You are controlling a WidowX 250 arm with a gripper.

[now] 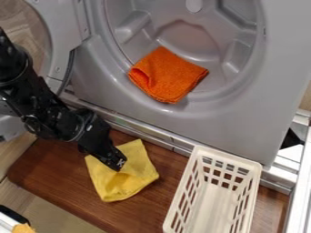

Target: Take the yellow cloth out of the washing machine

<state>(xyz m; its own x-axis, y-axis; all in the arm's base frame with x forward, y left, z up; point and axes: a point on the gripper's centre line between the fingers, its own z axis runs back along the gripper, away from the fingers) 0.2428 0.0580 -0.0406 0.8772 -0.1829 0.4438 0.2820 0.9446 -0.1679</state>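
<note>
My gripper (pixel 117 164) hangs at the left over the upper part of the yellow cloth (pixel 130 178), covering some of it. The cloth lies on the brown wooden board, outside the washing machine (pixel 243 113) and below its front edge. Whether the cloth is held cannot be told. An orange cloth (pixel 167 75) rests, folded, on the lower rim of the grey drum opening.
A cream slotted basket (pixel 212 205) stands on the wooden board (pixel 67 182), right of the yellow cloth. The machine's round door (pixel 59 27) is swung out at the upper left, beside the arm. A metal rail (pixel 164 136) runs along the machine's base.
</note>
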